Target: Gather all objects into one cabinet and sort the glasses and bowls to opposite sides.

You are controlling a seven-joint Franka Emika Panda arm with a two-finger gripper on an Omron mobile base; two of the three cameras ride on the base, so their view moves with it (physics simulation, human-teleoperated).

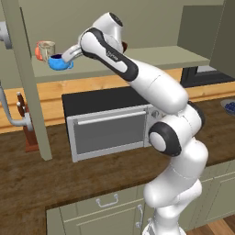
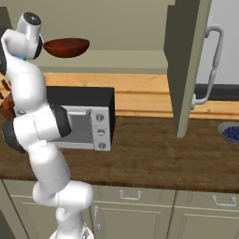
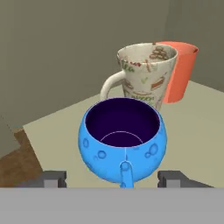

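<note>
The squat blue cup (image 3: 122,138) stands on the pale green cabinet shelf (image 3: 197,131). Its handle points between the fingertips (image 3: 54,178) of my open gripper (image 3: 113,179), which do not touch it. Just behind it stand the beige speckled mug (image 3: 144,76) and the orange tumbler (image 3: 181,72), close together. In the left base view my gripper (image 1: 65,58) reaches to the shelf's left end, at the blue cup (image 1: 59,63), with the mug (image 1: 46,48) and the tumbler (image 1: 38,52) beyond. The red-brown bowl (image 2: 66,47) sits further right on the same shelf, behind my arm.
The cabinet's open doors hang at both sides, one (image 1: 27,78) with its edge to the left of the cups and one (image 2: 186,65) with a grey bar handle (image 2: 212,65). Below are a microwave (image 1: 110,121), a knife block (image 1: 25,124) and a blueberry bowl (image 2: 231,133) on the wooden counter.
</note>
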